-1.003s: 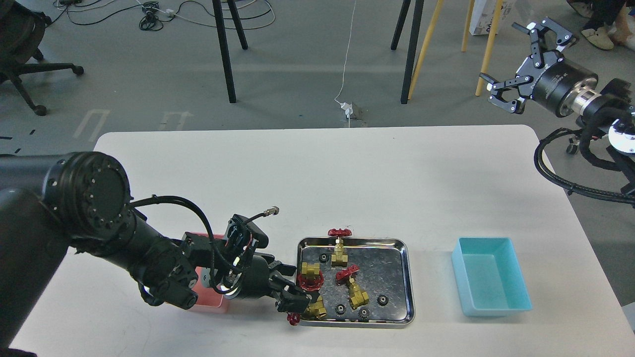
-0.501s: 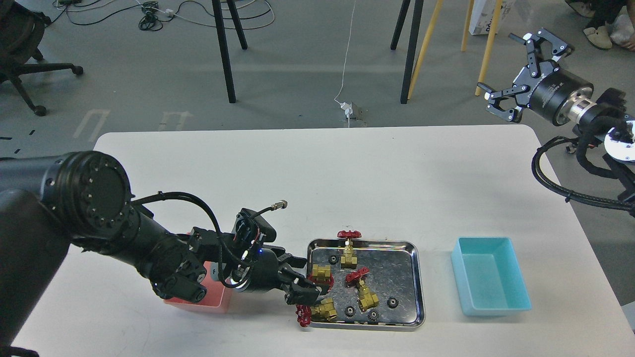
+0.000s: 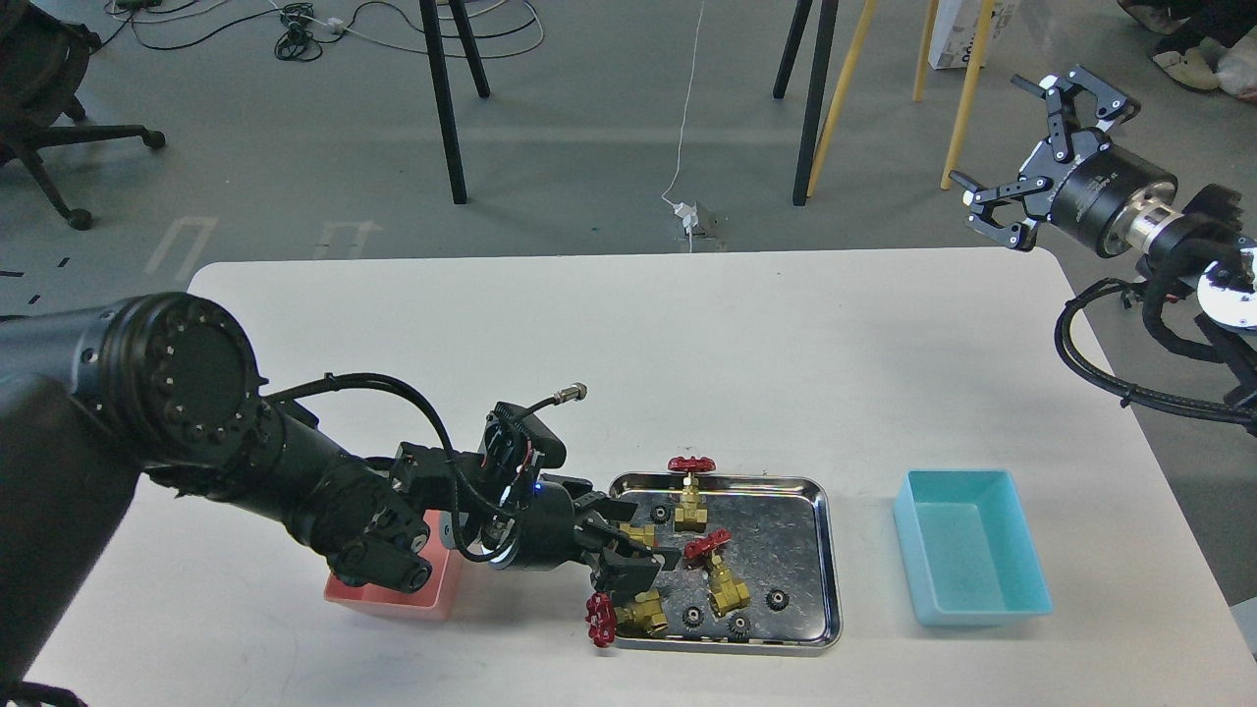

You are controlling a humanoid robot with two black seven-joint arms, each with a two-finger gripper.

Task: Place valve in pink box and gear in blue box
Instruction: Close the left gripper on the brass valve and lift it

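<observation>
A shiny steel tray [image 3: 786,535] holds brass valves with red handwheels and small black gears [image 3: 778,599]. One valve [image 3: 690,496] stands at the tray's back edge, one [image 3: 725,584] lies mid-tray, and one [image 3: 638,614] lies at the front left corner. My left gripper [image 3: 621,540] is over the tray's left end, its jaws apart on either side of another valve [image 3: 641,535], whose handwheel is hidden. The pink box [image 3: 437,594] sits left of the tray, mostly hidden by my left arm. The blue box [image 3: 982,614] stands empty at the right. My right gripper [image 3: 1010,137] is open, high beyond the table's far right corner.
The white table [image 3: 628,353] has bare surface behind the tray. Chair and stand legs, cables and a power plug are on the floor beyond the far edge. My right arm's cables [image 3: 1110,363] loop over the table's right edge.
The tray slid a little to the right, pushed by my left gripper. The left gripper then moved right and up over the valve at the tray's left end. The right gripper shifted slightly.
</observation>
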